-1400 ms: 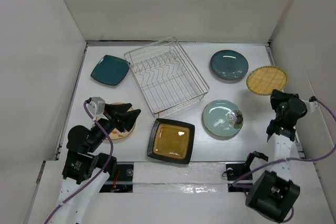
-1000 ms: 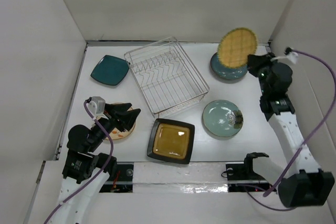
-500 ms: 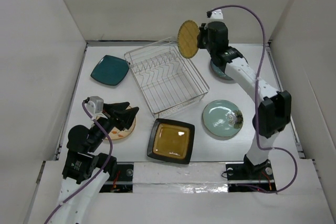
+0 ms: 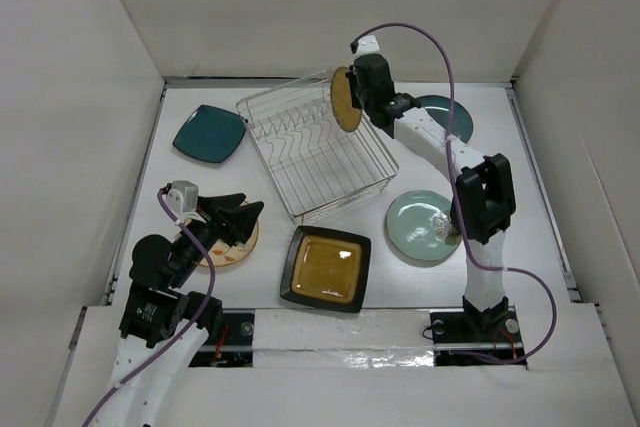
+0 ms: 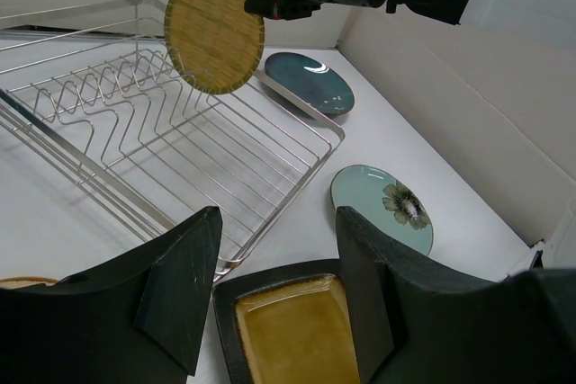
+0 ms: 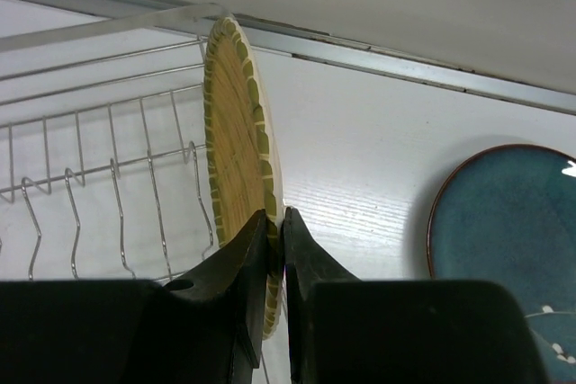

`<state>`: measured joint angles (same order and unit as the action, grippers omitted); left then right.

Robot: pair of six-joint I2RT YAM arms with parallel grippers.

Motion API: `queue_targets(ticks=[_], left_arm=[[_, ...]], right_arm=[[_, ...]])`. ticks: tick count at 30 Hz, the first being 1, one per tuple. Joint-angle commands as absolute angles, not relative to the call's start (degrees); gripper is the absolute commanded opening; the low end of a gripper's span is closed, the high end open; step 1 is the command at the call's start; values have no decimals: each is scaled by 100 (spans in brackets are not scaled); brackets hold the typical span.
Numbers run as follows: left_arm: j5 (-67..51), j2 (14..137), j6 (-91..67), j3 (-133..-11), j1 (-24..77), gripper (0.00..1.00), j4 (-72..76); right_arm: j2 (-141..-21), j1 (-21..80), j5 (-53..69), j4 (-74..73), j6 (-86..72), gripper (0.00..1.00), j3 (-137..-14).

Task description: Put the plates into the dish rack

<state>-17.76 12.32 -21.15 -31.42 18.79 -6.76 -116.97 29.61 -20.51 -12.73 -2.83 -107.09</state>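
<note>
The yellow plate stands on edge, pinched at its rim by our right gripper, over the far right side of the dish rack. Our left gripper hangs half open and empty above the cream plate.

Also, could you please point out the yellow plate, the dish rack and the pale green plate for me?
yellow plate (image 5: 214, 31): left wrist view, middle of its woven face.
dish rack (image 4: 310, 157): top view, bare wire floor.
pale green plate (image 4: 416, 224): top view, bare glaze near its middle.
</note>
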Motion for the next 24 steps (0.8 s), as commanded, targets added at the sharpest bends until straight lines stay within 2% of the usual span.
queue_targets(ticks=[1, 3, 5, 6, 8, 10, 13, 15, 18, 20, 21, 22, 23, 24], left_arm=[[-1723, 1283, -2127, -3164, 1916, 50, -492], [-1723, 1292, -2127, -3164, 1916, 50, -492], [-1731, 1301, -2127, -3164, 1916, 50, -492], [-1731, 1301, -2118, -3164, 1916, 50, -492], [-1731, 1292, -2118, -3164, 1916, 50, -492], [-1714, 1266, -2118, -3164, 1916, 50, -492], [-1723, 1239, -2127, -3155, 1916, 51, -492], [-1731, 1222, -2118, -3155, 1916, 50, -483], [-1740, 1187, -2127, -3155, 1916, 50, -483], [-1767, 1152, -2118, -3146, 1916, 50, -475], [-1775, 1143, -2118, -3146, 1916, 50, -466], [-1793, 1125, -2118, -3146, 1916, 50, -457], [-1810, 1116, -2109, -3138, 1916, 50, -448], [-1819, 1116, -2109, -3138, 1916, 50, -440]], right_arm=[[-11724, 3120, -2355, -888, -70, 0, -10952], [-11777, 3182, -2443, -888, 114, 0, -10925], [-11830, 3243, -2557, -896, 106, 15, -10907], [-11813, 3243, -2575, -896, 97, 29, -10899], [-11707, 3243, -2575, -896, 27, 44, -10846], [-11550, 3243, -2479, -870, 9, 54, -10750], [-11049, 3243, -2294, -853, -342, 63, -10399], [-10417, 3243, -2172, -731, -658, 64, -9726], [-9305, 3295, -1890, -292, -1097, 64, -8652], [-8713, 3296, -1575, -115, -1439, 49, -7484], [-8188, 3357, -1512, -45, -1572, 26, -7097], [-7974, 3357, -1433, 130, -1625, 15, -6449], [-7815, 3357, -1433, 114, -1643, 11, -6242], [-7726, 3357, -1528, 19, -1583, 11, -6127]])
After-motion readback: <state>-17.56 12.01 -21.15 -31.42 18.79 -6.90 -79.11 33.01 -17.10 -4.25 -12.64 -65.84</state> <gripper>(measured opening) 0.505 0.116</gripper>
